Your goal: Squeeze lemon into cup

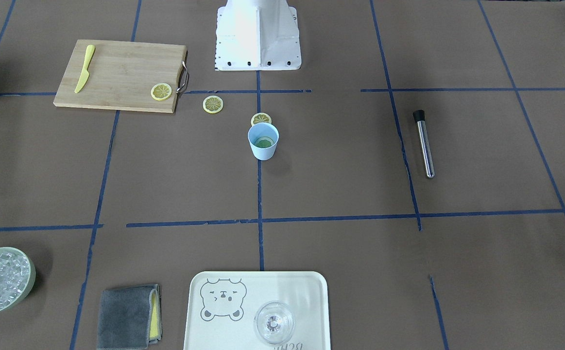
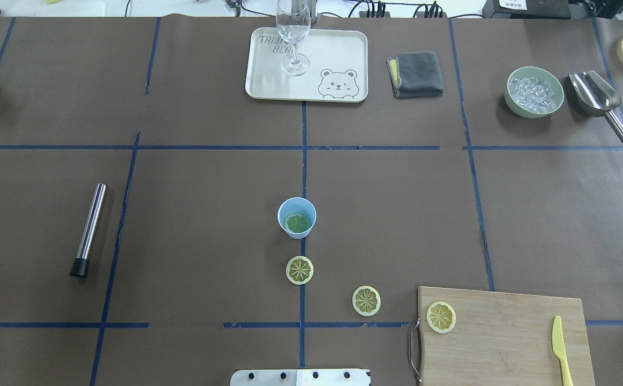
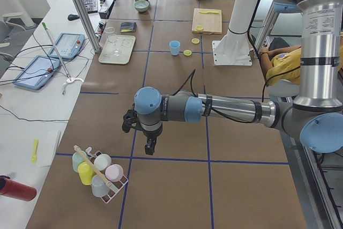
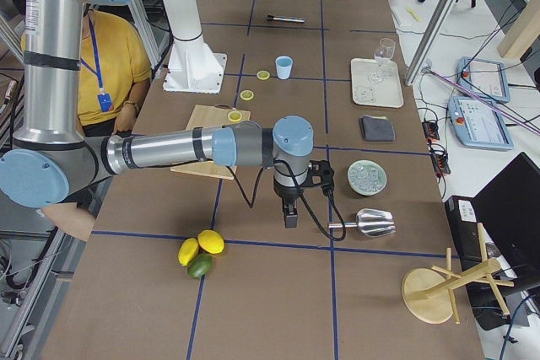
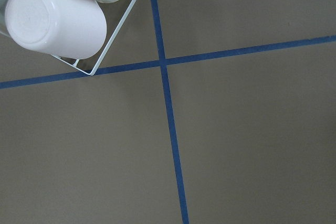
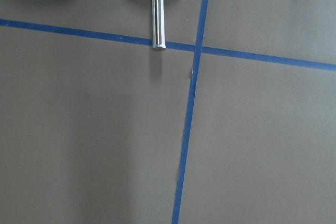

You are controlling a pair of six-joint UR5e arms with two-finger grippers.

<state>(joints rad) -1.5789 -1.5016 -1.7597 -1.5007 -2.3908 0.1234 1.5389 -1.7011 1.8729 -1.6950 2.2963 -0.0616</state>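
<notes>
- Left hand: cannot tell how open it is.
- Right hand: cannot tell either.
- Cup well apart from both hands, lemon slice inside.

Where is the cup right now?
In the overhead view the cup stands centrally on the middle tape line, one lemon slice lying just robot-side of it and another inside it.
</notes>
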